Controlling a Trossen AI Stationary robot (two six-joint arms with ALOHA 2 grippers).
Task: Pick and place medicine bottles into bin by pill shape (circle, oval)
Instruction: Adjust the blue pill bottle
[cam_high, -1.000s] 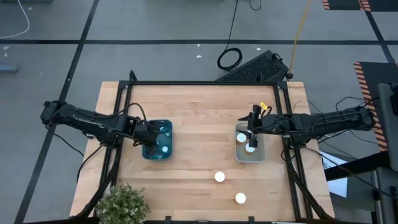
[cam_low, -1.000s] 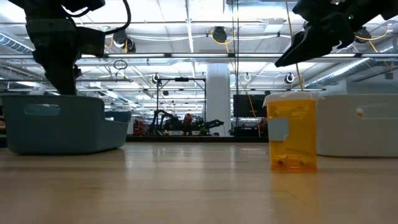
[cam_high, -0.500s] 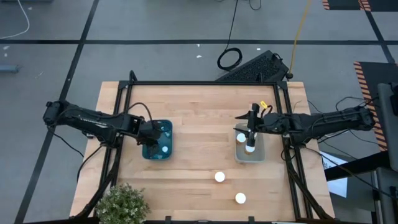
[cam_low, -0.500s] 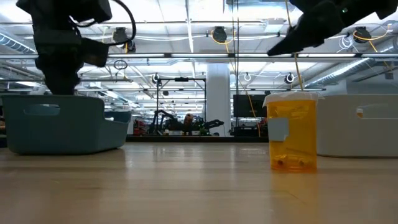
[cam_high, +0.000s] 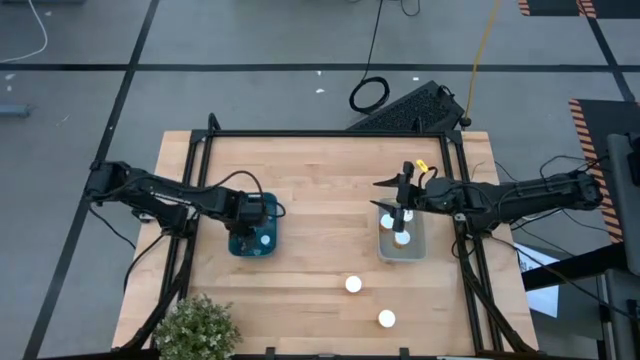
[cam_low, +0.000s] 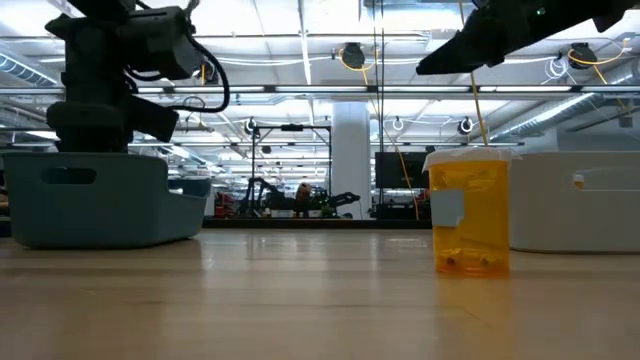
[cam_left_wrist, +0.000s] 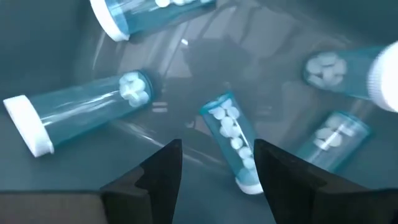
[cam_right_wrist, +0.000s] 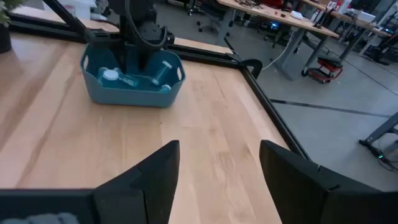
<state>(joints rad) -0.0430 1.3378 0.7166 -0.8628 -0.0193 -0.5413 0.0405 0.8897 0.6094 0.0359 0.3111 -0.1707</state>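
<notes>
An amber bottle (cam_low: 470, 211) with a pale cap stands upright on the wooden table (cam_low: 300, 300), just beside a white bin (cam_low: 585, 200) at the right edge. A blue-grey bin (cam_low: 95, 200) sits at the left, a dark arm (cam_low: 100, 70) above it, and another arm (cam_low: 520, 30) reaches in at upper right.

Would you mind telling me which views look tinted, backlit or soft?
Left wrist view: teal cast inside the blue plastic bin, the clear bottle sharp, the bottle at the frame's edge blurred. Low view: ceiling lights backlight both arms into silhouettes; the amber bottle glows.
</notes>
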